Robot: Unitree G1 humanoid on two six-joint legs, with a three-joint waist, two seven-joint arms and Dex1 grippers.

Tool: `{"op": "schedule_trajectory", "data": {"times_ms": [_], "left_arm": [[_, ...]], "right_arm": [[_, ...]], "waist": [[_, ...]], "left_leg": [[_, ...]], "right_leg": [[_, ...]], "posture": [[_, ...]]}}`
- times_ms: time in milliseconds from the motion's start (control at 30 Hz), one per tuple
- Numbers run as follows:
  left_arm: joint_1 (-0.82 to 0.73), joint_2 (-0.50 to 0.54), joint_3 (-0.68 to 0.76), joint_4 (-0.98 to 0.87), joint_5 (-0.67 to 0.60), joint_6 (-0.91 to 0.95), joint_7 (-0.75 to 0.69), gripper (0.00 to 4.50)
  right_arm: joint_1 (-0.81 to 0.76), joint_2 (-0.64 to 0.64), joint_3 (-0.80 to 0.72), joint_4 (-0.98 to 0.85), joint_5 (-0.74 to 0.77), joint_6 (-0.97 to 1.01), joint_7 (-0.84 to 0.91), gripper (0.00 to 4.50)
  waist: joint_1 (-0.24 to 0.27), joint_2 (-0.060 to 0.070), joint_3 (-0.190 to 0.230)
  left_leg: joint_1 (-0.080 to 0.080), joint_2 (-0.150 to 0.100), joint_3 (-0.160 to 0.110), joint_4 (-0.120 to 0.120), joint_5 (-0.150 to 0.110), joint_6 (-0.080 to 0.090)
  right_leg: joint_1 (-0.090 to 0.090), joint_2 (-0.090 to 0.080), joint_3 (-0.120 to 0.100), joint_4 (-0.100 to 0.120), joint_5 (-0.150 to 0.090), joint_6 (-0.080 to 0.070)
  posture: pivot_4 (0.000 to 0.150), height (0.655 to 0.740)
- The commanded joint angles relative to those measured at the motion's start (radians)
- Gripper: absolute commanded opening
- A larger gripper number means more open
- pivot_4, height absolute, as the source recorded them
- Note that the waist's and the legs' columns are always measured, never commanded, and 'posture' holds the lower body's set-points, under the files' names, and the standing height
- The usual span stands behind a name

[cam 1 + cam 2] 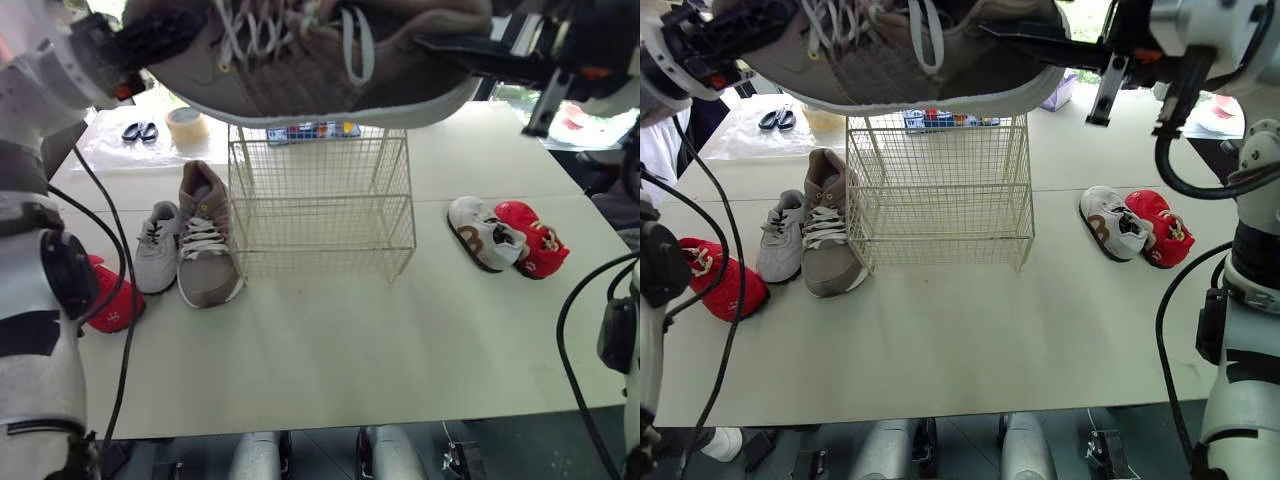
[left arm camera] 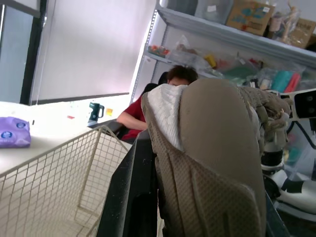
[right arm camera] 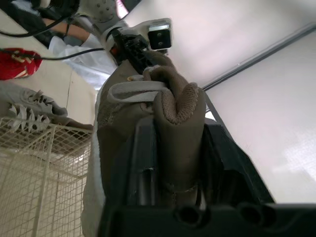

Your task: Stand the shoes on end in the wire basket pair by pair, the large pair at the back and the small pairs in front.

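- Large taupe shoe [image 1: 320, 70]: held on its side in the air above the wire basket [image 1: 320, 250], clear of its rim.
- Left claw [image 1: 165, 35]: clamped on 1 end of that shoe.
- Right claw [image 3: 177, 153]: clamped on the padded collar at the other end.
- Wire basket: upright mid-tabletop [image 1: 350, 340].
- Second taupe shoe [image 1: 205, 240]: flat, just beside the basket toward the left edge.
- Small grey shoe [image 1: 157, 247]: touching it.
- Small red shoe [image 1: 112, 300]: at the left edge.
- Small white shoe [image 1: 478, 232], second red shoe [image 1: 535, 238]: together, near the right edge.
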Motion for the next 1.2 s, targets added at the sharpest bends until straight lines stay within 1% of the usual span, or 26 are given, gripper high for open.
{"op": "schedule_trajectory", "data": {"times_ms": [33, 67, 100, 133, 167, 200, 233, 300, 400, 433, 500, 567, 767, 1033, 1200], "left_arm": [[0.058, -0.073, 0.203, -0.213, -0.191, 0.103, 0.190, 0.85], [0.108, -0.124, 0.265, -0.289, -0.232, 0.106, 0.288, 0.85], [0.163, -0.195, 0.341, -0.377, -0.288, 0.102, 0.412, 0.85], [0.229, -0.295, 0.409, -0.494, -0.361, 0.084, 0.546, 0.85], [0.274, -0.367, 0.454, -0.579, -0.418, 0.071, 0.647, 0.85], [0.317, -0.447, 0.477, -0.673, -0.473, 0.051, 0.747, 0.85], [0.344, -0.496, 0.485, -0.737, -0.513, 0.036, 0.816, 0.85], [0.379, -0.567, 0.478, -0.829, -0.572, 0.005, 0.925, 0.85], [0.424, -0.689, 0.423, -0.931, -0.625, -0.062, 1.046, 0.85], [0.433, -0.705, 0.406, -0.946, -0.635, -0.075, 1.066, 0.85], [0.465, -0.735, 0.353, -0.974, -0.633, -0.102, 1.059, 0.85], [0.486, -0.758, 0.320, -0.978, -0.634, -0.146, 1.070, 0.85], [0.550, -0.774, 0.229, -1.022, -0.652, -0.196, 1.101, 0.85], [0.653, -0.768, 0.164, -1.048, -0.712, -0.220, 1.100, 0.85], [0.718, -0.754, 0.114, -1.036, -0.668, -0.252, 1.093, 0.85]], "right_arm": [[0.019, 0.000, -0.192, 0.114, 0.070, 0.107, -0.163, 3.17], [0.041, 0.012, -0.267, 0.157, 0.113, 0.145, -0.216, 3.68], [0.080, 0.032, -0.358, 0.195, 0.175, 0.197, -0.280, 4.27], [0.156, 0.086, -0.453, 0.197, 0.295, 0.277, -0.344, 4.45], [0.209, 0.125, -0.517, 0.194, 0.380, 0.336, -0.390, 4.45], [0.284, 0.175, -0.546, 0.156, 0.470, 0.394, -0.416, 4.45], [0.330, 0.206, -0.559, 0.125, 0.527, 0.433, -0.433, 4.45], [0.388, 0.248, -0.547, 0.073, 0.570, 0.461, -0.477, 4.45], [0.426, 0.337, -0.464, -0.020, 0.676, 0.519, -0.524, 4.45], [0.425, 0.352, -0.444, -0.038, 0.700, 0.530, -0.535, 4.45], [0.395, 0.396, -0.376, -0.064, 0.722, 0.535, -0.558, 4.45], [0.362, 0.423, -0.305, -0.071, 0.707, 0.527, -0.564, 4.45], [0.272, 0.459, -0.212, -0.022, 0.693, 0.491, -0.541, 4.45], [0.191, 0.504, -0.169, 0.072, 0.642, 0.417, -0.509, 4.45], [0.142, 0.546, -0.200, 0.089, 0.720, 0.416, -0.541, 4.45]], "waist": [[0.001, -0.001, 0.000], [0.001, -0.001, 0.000], [0.003, -0.003, -0.002], [0.004, -0.005, -0.002], [0.008, -0.008, -0.004], [0.009, -0.010, -0.003], [0.010, -0.010, -0.003], [0.003, -0.007, -0.001], [0.000, -0.002, 0.001], [0.000, -0.002, 0.001], [-0.001, -0.002, 0.001], [0.000, -0.002, 0.001], [0.005, -0.003, 0.001], [0.003, -0.003, 0.001], [0.001, -0.003, 0.001]], "left_leg": [[0.000, 0.000, -0.001, 0.001, 0.000, 0.000], [0.000, 0.000, -0.002, 0.003, 0.000, 0.000], [0.000, 0.000, -0.002, 0.003, 0.000, 0.000], [0.001, 0.000, -0.004, 0.004, 0.000, 0.000], [0.001, 0.001, -0.007, 0.006, 0.000, 0.000], [0.003, 0.002, -0.010, 0.005, 0.000, 0.000], [0.006, 0.002, -0.011, 0.007, 0.000, 0.000], [0.007, 0.002, -0.011, 0.006, 0.000, 0.000], [0.006, 0.000, -0.009, 0.008, 0.000, 0.000], [0.006, 0.000, -0.008, 0.007, 0.000, 0.000], [0.007, 0.000, -0.008, 0.007, 0.000, 0.000], [0.007, -0.001, -0.007, 0.008, 0.000, 0.001], [0.005, -0.001, -0.007, 0.009, -0.001, 0.002], [0.003, -0.002, -0.008, 0.010, -0.001, 0.003], [0.003, -0.001, -0.008, 0.010, -0.001, 0.002]], "right_leg": [[0.001, 0.000, 0.000, 0.000, 0.000, 0.000], [0.001, 0.000, 0.000, 0.001, 0.000, 0.000], [0.002, -0.001, 0.000, 0.001, 0.000, 0.000], [0.004, -0.001, -0.001, 0.001, 0.000, 0.000], [0.006, -0.001, -0.001, 0.001, 0.000, 0.000], [0.011, -0.001, -0.003, 0.001, 0.000, 0.000], [0.014, -0.001, -0.004, 0.000, 0.000, 0.000], [0.015, -0.001, -0.004, 0.001, 0.000, 0.000], [0.011, -0.001, -0.002, 0.005, 0.000, 0.000], [0.011, -0.001, -0.001, 0.005, 0.000, 0.000], [0.011, 0.000, -0.001, 0.004, 0.000, 0.000], [0.012, 0.001, -0.001, 0.004, 0.000, 0.000], [0.012, 0.001, -0.002, 0.003, 0.000, 0.000], [0.012, 0.001, -0.003, 0.002, 0.000, 0.000], [0.012, 0.001, -0.003, 0.003, 0.000, 0.000]], "posture": [[0.150, 0.6675], [0.150, 0.6675], [0.150, 0.6675], [0.150, 0.6675], [0.150, 0.6675], [0.150, 0.6675], [0.150, 0.6675], [0.150, 0.6675], [0.150, 0.6675], [0.150, 0.6675], [0.150, 0.6675], [0.150, 0.6675], [0.150, 0.6675], [0.150, 0.6675], [0.150, 0.6675]]}}
